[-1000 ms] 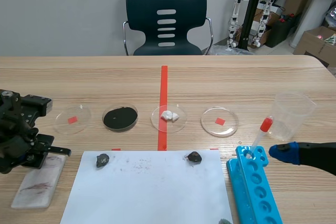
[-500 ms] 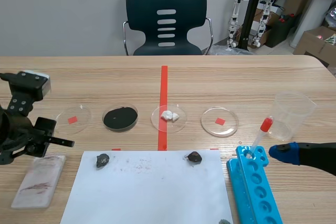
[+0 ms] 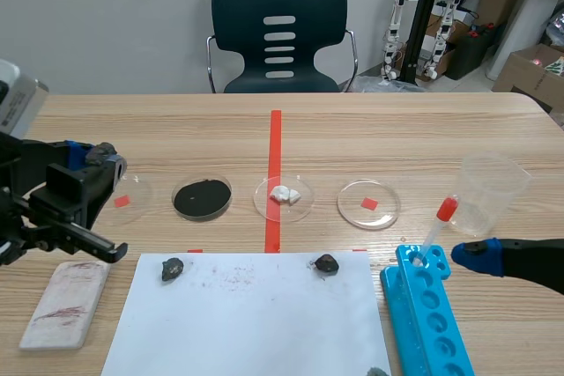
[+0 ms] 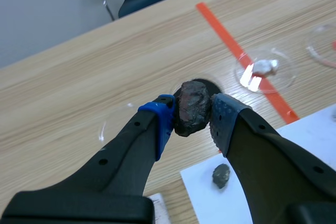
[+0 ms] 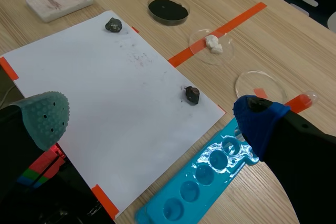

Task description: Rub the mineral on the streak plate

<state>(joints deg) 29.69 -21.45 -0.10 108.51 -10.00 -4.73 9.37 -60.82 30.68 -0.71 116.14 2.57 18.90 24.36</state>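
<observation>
Left gripper [image 4: 193,116] held dark mineral [image 4: 191,106] clamped, raised over surface [image 3: 397,129] near streak plate [image 3: 66,301]; right gripper [image 5: 153,116] stood spread apart.

streak plate [image 4: 159,206] mostly hidden, sm. rock [image 3: 377,372] cropped

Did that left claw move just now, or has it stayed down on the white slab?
Yes. The left gripper, shut on the mineral, has lifted up off the streak plate, toward the table's far side.

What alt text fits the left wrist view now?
The left end effector is shut on a dark reddish rock, held above the wooden table. Beneath it, a smaller dark stone lies on white paper; a dish holding a white lump sits ahead.
</observation>
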